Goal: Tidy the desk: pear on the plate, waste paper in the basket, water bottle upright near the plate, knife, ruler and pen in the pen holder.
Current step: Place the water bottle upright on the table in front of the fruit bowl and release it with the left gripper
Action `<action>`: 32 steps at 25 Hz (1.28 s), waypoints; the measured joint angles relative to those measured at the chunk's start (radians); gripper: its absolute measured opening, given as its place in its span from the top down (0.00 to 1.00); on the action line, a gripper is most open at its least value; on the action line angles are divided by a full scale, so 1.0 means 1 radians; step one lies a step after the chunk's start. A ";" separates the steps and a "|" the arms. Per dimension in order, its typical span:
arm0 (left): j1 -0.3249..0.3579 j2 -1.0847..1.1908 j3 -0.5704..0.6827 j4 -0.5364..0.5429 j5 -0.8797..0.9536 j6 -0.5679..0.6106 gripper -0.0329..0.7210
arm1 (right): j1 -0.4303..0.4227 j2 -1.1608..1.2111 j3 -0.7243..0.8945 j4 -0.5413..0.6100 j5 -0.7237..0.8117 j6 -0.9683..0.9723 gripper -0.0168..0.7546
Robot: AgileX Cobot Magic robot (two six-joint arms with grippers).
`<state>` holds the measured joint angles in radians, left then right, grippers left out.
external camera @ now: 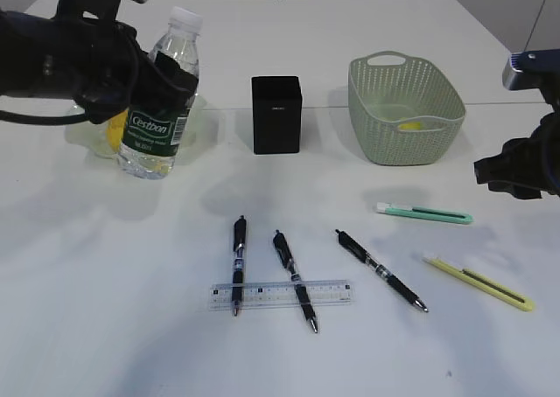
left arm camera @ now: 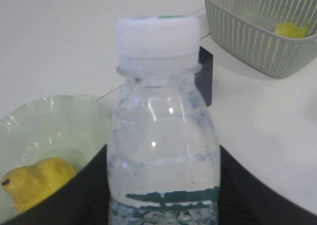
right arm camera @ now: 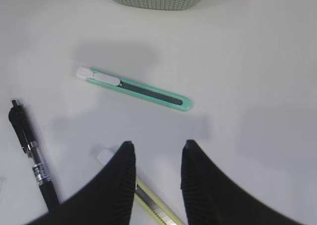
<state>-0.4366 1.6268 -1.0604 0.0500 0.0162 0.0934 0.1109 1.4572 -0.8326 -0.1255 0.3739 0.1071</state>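
My left gripper (external camera: pixel 162 72) is shut on the clear water bottle (external camera: pixel 160 108), which is held nearly upright at the right edge of the pale green plate (external camera: pixel 87 139). In the left wrist view the jaws (left arm camera: pixel 163 185) flank the bottle (left arm camera: pixel 161 136). The yellow pear (left arm camera: pixel 34 180) lies on the plate (left arm camera: pixel 54 121). Yellow waste paper (external camera: pixel 409 125) sits in the green basket (external camera: pixel 407 143). The black pen holder (external camera: pixel 276 114) stands at centre. My right gripper (right arm camera: pixel 157 148) is open and empty above the yellow knife (right arm camera: pixel 153 202), near the green knife (right arm camera: pixel 133 88).
Three black pens (external camera: pixel 239 250) (external camera: pixel 293 279) (external camera: pixel 381 270) lie at the front centre. A clear ruler (external camera: pixel 280 294) lies across two of them. The green knife (external camera: pixel 424 212) and the yellow knife (external camera: pixel 479 283) lie at the front right. My right arm (external camera: pixel 525 165) hovers at the right edge.
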 joint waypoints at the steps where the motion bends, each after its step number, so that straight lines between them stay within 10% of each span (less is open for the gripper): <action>1: 0.000 -0.005 0.023 0.000 -0.046 0.000 0.46 | 0.000 0.000 0.000 0.000 0.000 0.000 0.67; 32: 0.073 -0.009 0.122 -0.131 -0.369 0.000 0.46 | 0.000 0.000 0.000 0.000 -0.002 0.000 0.67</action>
<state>-0.3636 1.6181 -0.9382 -0.0815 -0.3525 0.0934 0.1109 1.4572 -0.8326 -0.1255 0.3715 0.1071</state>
